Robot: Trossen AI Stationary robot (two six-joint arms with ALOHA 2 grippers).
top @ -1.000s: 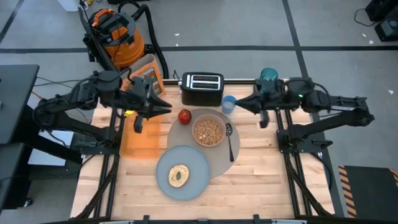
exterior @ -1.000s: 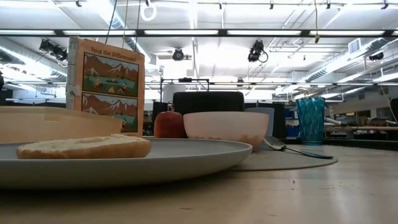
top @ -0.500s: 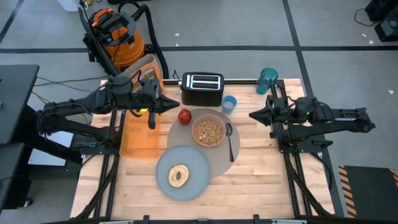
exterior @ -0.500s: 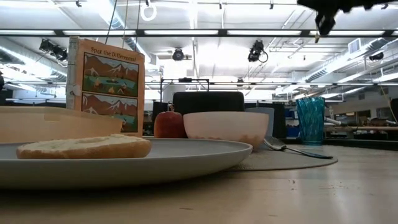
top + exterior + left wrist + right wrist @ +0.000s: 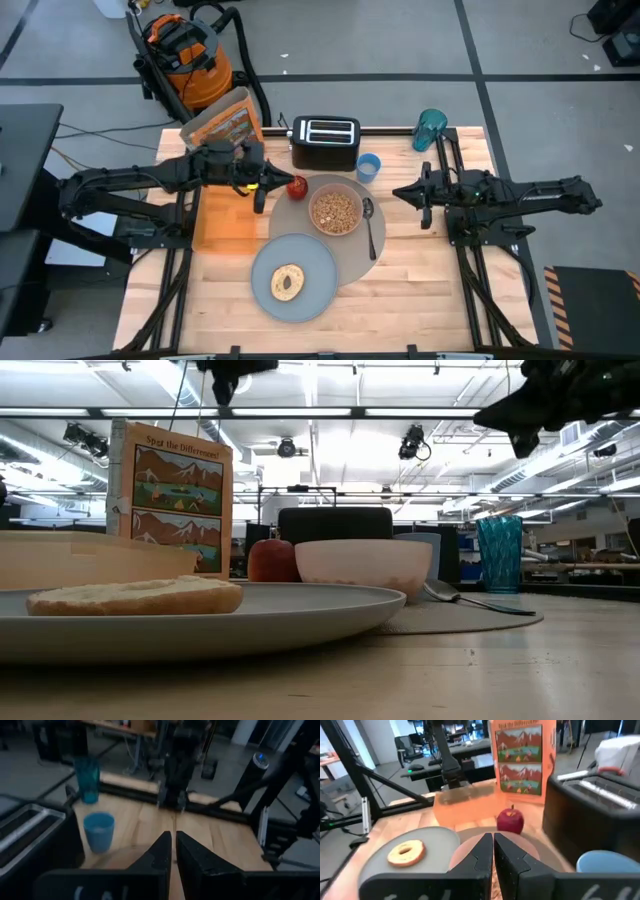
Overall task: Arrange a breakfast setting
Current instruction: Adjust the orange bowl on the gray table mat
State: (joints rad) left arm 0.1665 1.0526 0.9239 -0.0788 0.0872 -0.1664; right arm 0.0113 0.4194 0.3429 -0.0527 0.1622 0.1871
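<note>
The round grey mat (image 5: 352, 262) lies mid-table. On it rest the pink bowl (image 5: 336, 211) of cereal, the metal spoon (image 5: 371, 228) and the red apple (image 5: 297, 186). The grey plate (image 5: 310, 262) overlaps the mat's near left edge and carries the bagel (image 5: 288, 282). The blue cup (image 5: 368, 167) stands by the toaster. The orange cereal box (image 5: 225, 120) stands upright at the far left. My left gripper (image 5: 280, 183) is shut and empty, high above the table just left of the apple. My right gripper (image 5: 400, 192) is shut and empty, high up to the right of the bowl.
A black toaster (image 5: 325, 143) stands at the far edge and a teal drinking glass at the far right. A flat orange tray (image 5: 225, 218) lies left of the mat. Bare wood shows along the near edge and at the right.
My left gripper has gone toward the table's right edge, from beside the cereal box to the apple, which uncovers the box. My right gripper has gone from the teal drinking glass toward the table's near edge. Nothing on the table has moved.
</note>
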